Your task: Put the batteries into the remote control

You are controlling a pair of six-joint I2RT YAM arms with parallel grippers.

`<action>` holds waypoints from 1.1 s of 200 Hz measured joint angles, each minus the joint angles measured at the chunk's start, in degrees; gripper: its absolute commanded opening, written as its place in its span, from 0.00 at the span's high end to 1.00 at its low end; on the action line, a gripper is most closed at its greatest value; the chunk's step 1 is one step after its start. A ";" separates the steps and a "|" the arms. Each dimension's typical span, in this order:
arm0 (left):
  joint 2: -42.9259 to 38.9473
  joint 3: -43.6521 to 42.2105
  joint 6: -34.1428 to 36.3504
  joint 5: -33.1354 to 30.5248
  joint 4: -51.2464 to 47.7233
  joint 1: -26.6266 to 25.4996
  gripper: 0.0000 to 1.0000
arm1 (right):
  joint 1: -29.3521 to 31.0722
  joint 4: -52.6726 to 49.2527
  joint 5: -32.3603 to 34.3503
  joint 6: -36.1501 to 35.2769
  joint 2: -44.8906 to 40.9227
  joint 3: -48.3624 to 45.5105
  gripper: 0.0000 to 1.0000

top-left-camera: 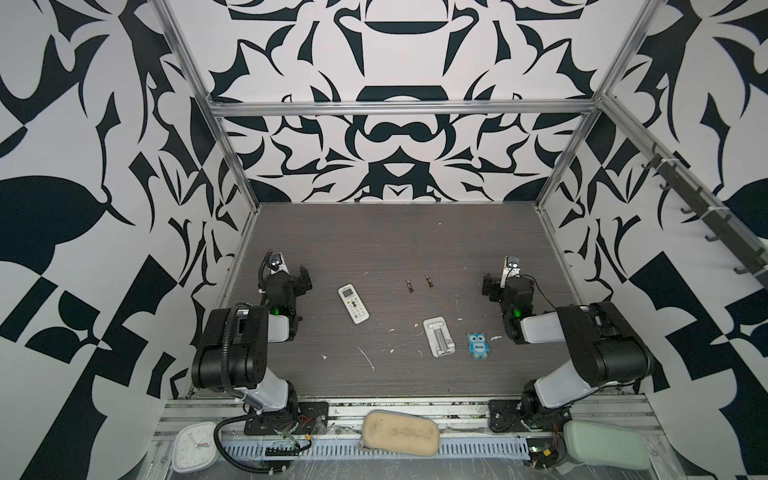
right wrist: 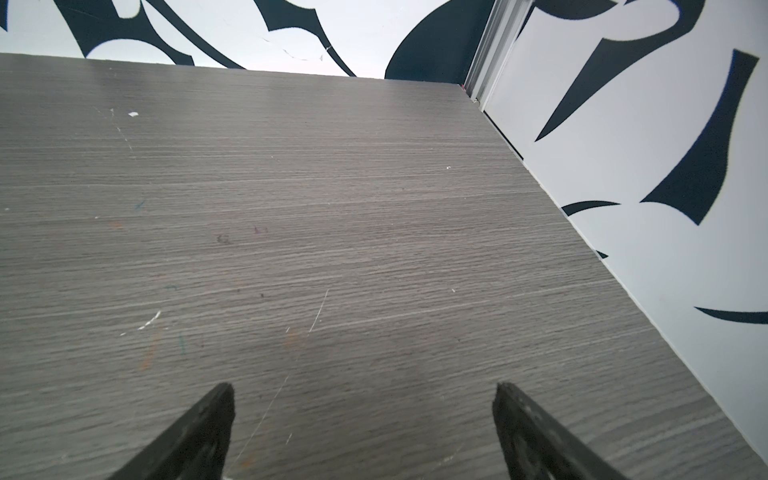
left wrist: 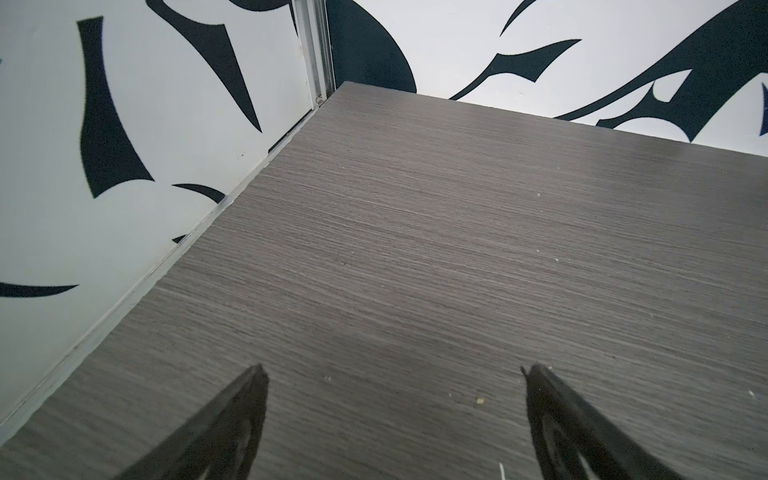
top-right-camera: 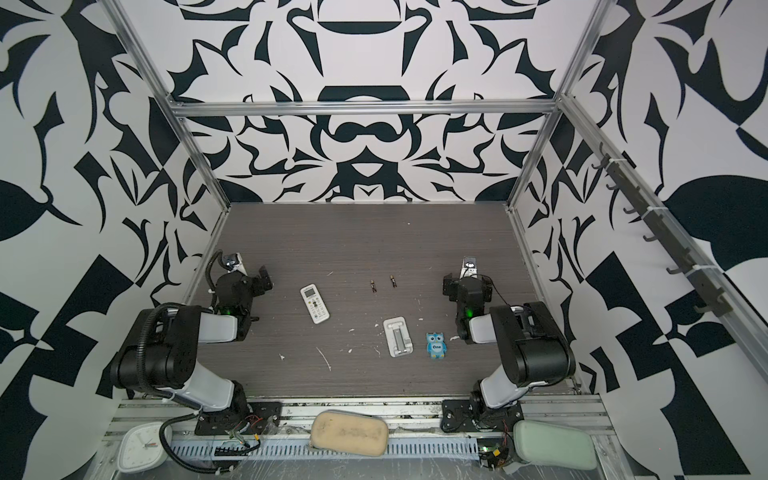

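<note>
The remote control (top-left-camera: 353,303) (top-right-camera: 314,303) is a slim white handset. It lies face up, screen and buttons showing, left of the middle of the grey wood table (top-left-camera: 374,241) in both top views. Two batteries (top-left-camera: 409,286) (top-left-camera: 428,281) (top-right-camera: 373,286) (top-right-camera: 392,281), tiny dark cylinders with brass ends, lie side by side and apart, right of the remote. My left gripper (top-left-camera: 302,279) (top-right-camera: 264,276) (left wrist: 395,368) hangs open and empty left of the remote. My right gripper (top-left-camera: 490,287) (top-right-camera: 449,284) (right wrist: 365,386) is open and empty, right of the batteries. Both wrist views show only bare table between the fingers.
A white ribbed stand (top-left-camera: 438,336) and a blue owl figure (top-left-camera: 478,345) sit near the front right. Patterned walls close three sides. Along the front rail lie a tan sponge (top-left-camera: 400,432), a white clock (top-left-camera: 193,451) and a green pad (top-left-camera: 604,444).
</note>
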 measured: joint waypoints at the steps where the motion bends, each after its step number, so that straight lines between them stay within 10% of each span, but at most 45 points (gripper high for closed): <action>1: 0.00 0.00 0.00 0.00 0.00 0.00 0.01 | 0.00 0.00 0.00 0.00 0.00 0.00 0.00; 139: -1.20 0.02 0.42 0.85 -1.57 0.00 0.01 | 0.07 -3.41 0.31 0.04 -1.42 0.68 0.00; 220: -16.72 29.14 -14.56 8.11 -54.75 -0.57 0.01 | 6.47 -39.74 4.00 10.99 -24.30 18.97 0.00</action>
